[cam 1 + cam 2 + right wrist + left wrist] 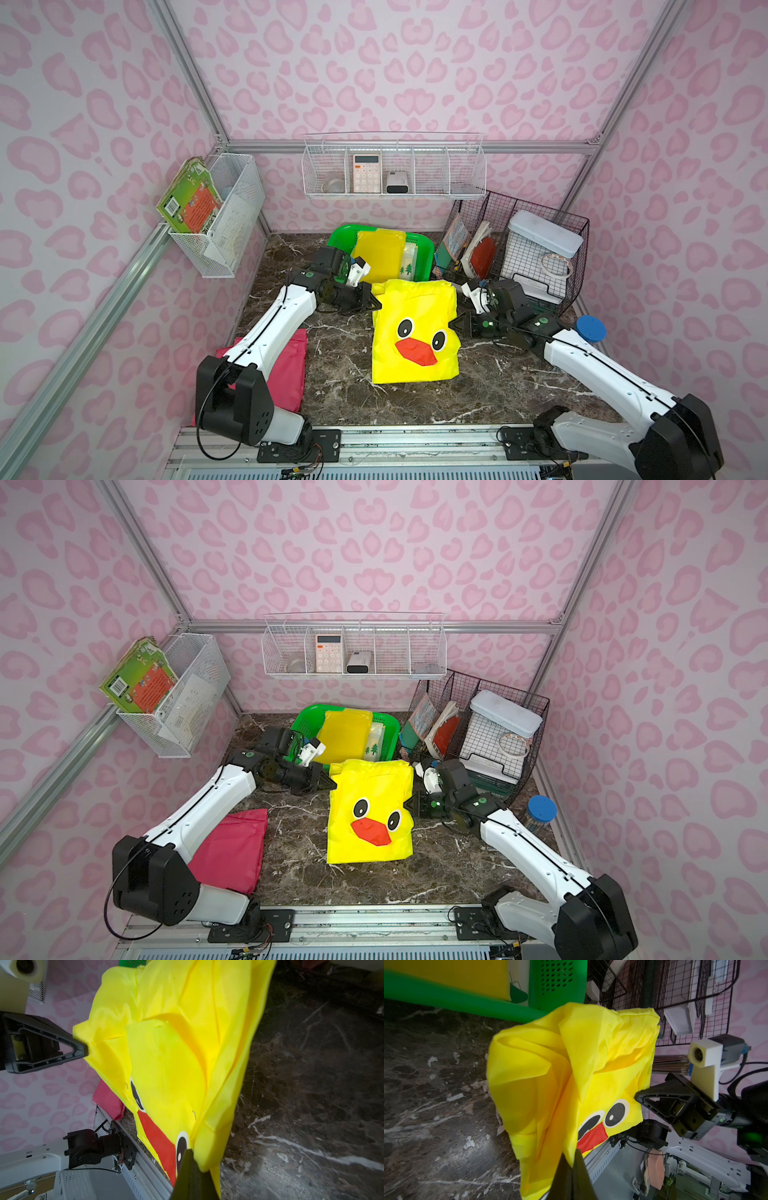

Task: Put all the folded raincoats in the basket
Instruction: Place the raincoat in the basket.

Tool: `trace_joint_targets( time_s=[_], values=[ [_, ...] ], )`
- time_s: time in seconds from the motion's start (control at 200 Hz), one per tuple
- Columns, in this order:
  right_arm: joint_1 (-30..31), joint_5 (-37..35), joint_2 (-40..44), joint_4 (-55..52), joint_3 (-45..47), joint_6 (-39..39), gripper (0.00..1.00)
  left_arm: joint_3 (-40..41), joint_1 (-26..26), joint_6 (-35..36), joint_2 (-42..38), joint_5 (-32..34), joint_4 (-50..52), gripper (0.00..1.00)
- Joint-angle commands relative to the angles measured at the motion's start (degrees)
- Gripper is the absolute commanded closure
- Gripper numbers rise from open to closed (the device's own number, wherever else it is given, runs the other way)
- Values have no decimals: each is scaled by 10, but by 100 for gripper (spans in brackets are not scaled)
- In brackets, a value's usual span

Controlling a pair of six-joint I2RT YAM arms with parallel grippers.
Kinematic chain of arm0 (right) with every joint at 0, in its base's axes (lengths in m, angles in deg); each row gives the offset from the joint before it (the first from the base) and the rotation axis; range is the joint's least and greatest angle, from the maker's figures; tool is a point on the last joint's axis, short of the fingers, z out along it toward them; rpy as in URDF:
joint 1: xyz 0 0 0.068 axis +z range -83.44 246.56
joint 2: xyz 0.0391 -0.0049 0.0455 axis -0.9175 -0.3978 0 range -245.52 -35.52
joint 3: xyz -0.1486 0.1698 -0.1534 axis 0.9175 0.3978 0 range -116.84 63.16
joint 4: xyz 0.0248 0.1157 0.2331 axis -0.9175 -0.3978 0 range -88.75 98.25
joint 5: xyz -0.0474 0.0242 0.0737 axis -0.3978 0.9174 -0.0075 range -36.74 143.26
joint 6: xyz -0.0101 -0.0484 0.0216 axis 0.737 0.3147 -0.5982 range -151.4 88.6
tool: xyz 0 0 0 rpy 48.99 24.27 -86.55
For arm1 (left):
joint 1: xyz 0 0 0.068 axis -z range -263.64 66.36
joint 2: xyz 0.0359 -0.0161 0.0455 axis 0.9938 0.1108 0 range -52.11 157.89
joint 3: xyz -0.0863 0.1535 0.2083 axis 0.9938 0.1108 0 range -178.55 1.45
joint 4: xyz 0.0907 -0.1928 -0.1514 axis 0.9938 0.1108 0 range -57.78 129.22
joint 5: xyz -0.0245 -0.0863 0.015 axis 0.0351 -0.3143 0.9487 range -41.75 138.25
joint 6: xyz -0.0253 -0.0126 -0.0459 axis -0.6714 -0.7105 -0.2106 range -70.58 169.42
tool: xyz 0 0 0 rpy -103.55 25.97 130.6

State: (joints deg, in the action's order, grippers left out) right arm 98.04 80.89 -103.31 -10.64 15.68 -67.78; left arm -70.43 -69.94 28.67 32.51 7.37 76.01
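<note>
- Two claws share the load in both top views: the left claw and the right claw are each clamped on an opposite side edge of the folded raincoat, the yellow one with the duck face; it sits over the surface just in front of the basket, far edge raised at the near rim; I cannot tell whether its near edge rests on the surface; a yellow folded item already lies in the basket
- Left wrist view: the left claw pinches a bunched fold of cloth; the green basket wall lies close beyond it
- Right wrist view: the right claw is pressed together on the opposite edge, and the cloth sags between the two grips
- Judged from this, the grasp is made and the carry is in hand; next, both arms should rise until the sagging cloth clears the rim, move forward together at the same spacing, lower it inside, then release
</note>
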Motion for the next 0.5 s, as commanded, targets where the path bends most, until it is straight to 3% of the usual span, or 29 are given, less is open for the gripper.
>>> trace_joint_targets(
  time_s=[0.0,0.235,0.495],
  values=[
    [7,11,-32,43,-33,-12,100,-42,-33,15,33,-18,9,100],
    [10,9,-154,150,-117,-60,100,-194,-99,26,150,-22,20,100],
    [9,24,-337,214,-258,-109,100,-385,-130,12,303,-5,35,100]
  ],
)
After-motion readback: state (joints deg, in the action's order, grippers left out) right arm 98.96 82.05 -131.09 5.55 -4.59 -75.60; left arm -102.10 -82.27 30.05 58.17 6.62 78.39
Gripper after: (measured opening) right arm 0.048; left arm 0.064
